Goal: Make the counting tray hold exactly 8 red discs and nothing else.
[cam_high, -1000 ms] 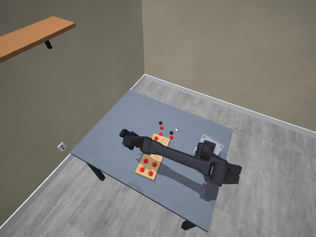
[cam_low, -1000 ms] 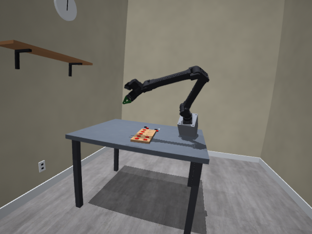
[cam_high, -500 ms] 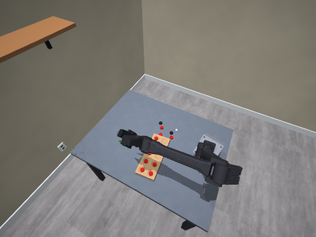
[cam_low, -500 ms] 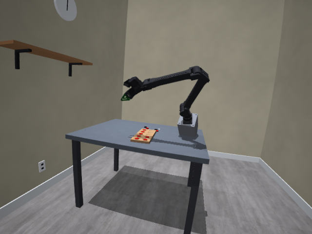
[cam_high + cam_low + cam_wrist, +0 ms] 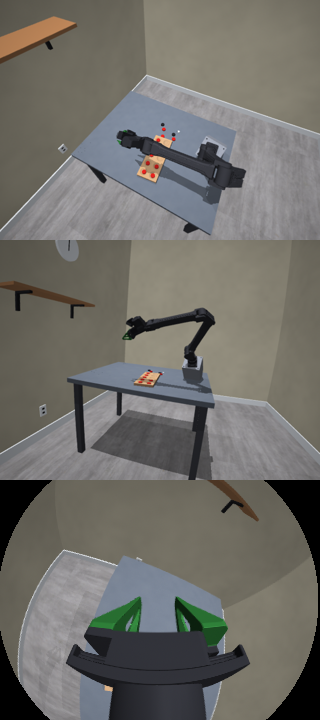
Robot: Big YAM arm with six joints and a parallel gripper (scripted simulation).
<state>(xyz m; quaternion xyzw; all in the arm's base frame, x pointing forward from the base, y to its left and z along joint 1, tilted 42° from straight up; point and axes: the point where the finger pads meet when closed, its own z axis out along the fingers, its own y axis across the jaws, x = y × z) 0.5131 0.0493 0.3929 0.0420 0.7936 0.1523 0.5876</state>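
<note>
The wooden counting tray [image 5: 154,159] lies flat on the grey table, also seen in the exterior view [image 5: 147,378]. Several red discs sit in its pockets, among them four at the near end [image 5: 150,169] and one at the far end [image 5: 158,140]. My arm hides the tray's middle. The far-right pocket [image 5: 167,142] looks empty. Loose red discs [image 5: 163,129] [image 5: 173,138] and black discs [image 5: 162,124] [image 5: 173,134] lie beyond the tray. My gripper [image 5: 121,136] [image 5: 126,336] [image 5: 158,600] is high above the table, left of the tray, with its green fingers apart and nothing between them.
A small white piece [image 5: 178,131] lies near the loose discs. The arm's base [image 5: 211,148] stands at the table's right side. A wooden shelf [image 5: 46,294] hangs on the left wall, well above the gripper.
</note>
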